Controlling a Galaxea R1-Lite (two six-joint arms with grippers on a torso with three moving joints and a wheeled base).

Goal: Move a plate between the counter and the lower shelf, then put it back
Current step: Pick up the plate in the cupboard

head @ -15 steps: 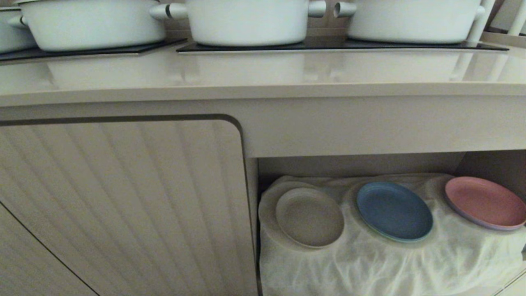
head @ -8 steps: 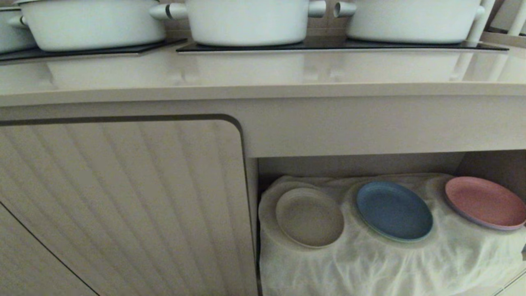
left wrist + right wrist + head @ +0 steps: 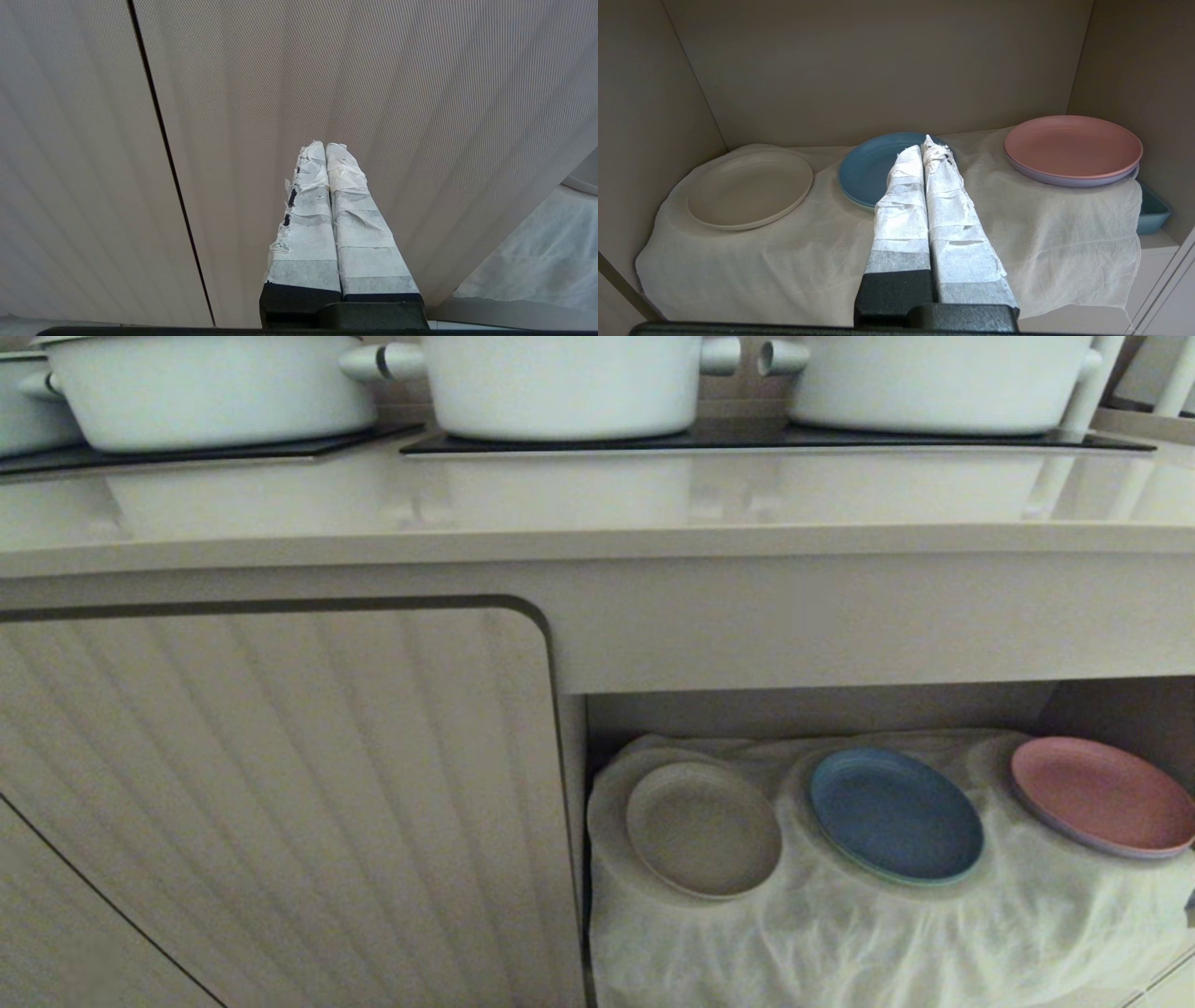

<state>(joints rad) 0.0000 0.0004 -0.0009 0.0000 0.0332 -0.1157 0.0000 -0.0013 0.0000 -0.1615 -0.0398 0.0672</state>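
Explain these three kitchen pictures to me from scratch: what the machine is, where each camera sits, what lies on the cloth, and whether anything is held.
This is a wheeled robot with two arms, each ending in a pair of taped jaws. The wide picture comes from a camera on its head, looking at the counter, where white pots stand on black hob panels, and at the lower shelf beneath. The other two come from cameras on the wrists, behind the jaws.

The left gripper faces a ribbed cabinet door, jaws shut on nothing. The right gripper points into the shelf, also shut and empty.

On the wrinkled white cloth lie plates in three places side by side: the plate in cream, a blue plate on a pale green one and a pink plate on a lavender one. Nothing is held.
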